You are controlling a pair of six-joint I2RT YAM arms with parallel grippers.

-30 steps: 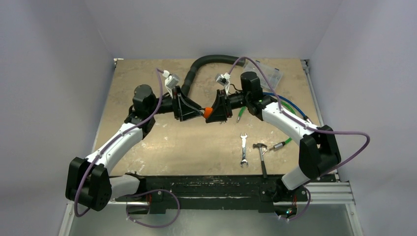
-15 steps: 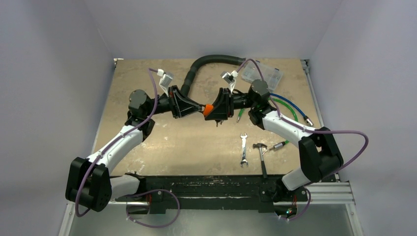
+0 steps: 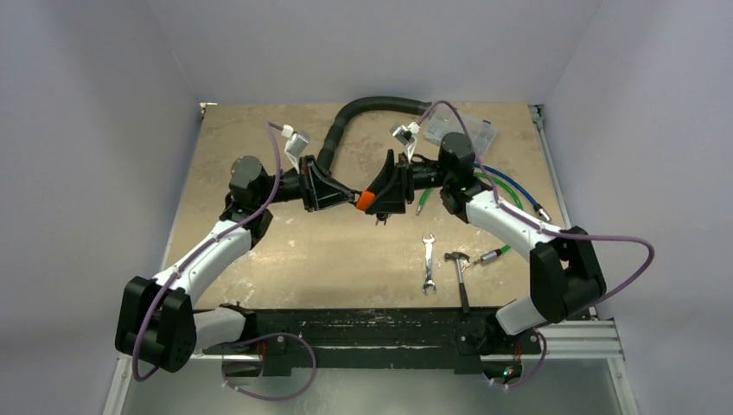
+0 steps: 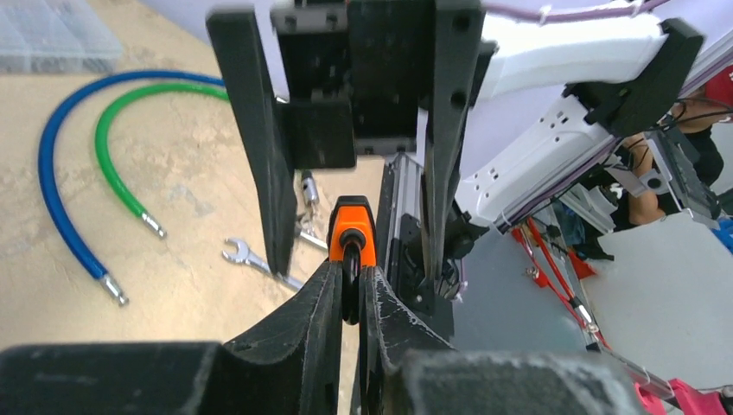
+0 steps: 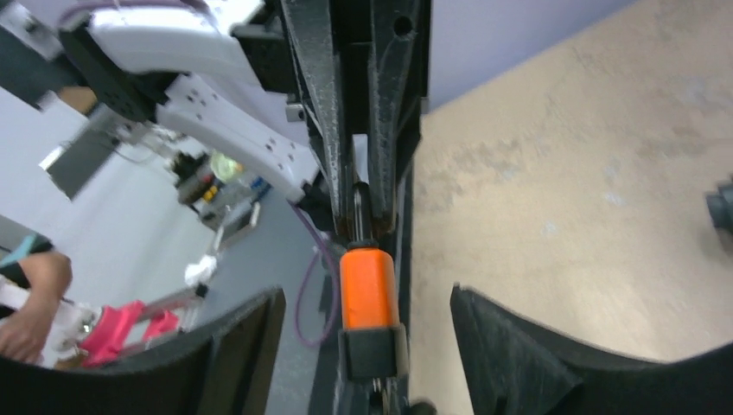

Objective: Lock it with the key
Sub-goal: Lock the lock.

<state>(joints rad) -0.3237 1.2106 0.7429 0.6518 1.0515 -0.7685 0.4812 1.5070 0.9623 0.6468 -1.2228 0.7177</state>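
Note:
An orange padlock [image 3: 367, 201] hangs in mid-air over the middle of the table, between the two grippers. My left gripper [image 3: 353, 196] is shut on the padlock's black shackle, and the key sits in the padlock [image 4: 352, 229]. In the left wrist view the fingers [image 4: 298, 333] pinch the shackle tightly. My right gripper [image 3: 380, 192] faces the left one with its jaws wide apart on either side of the padlock [image 5: 367, 290]. Its fingers [image 5: 238, 346] do not touch the padlock. A black block [image 5: 372, 350] sits on the padlock's near end.
A wrench [image 3: 428, 264], a hammer [image 3: 461, 277] and the green cable's metal end lie at the front right. Blue and green cables [image 3: 510, 186] and a clear plastic box [image 3: 471, 130] are at the back right. A black hose [image 3: 363, 108] curves along the back.
The right wrist has rolled slightly, and the padlock has stayed almost in place. The left gripper now holds the padlock's shackle.

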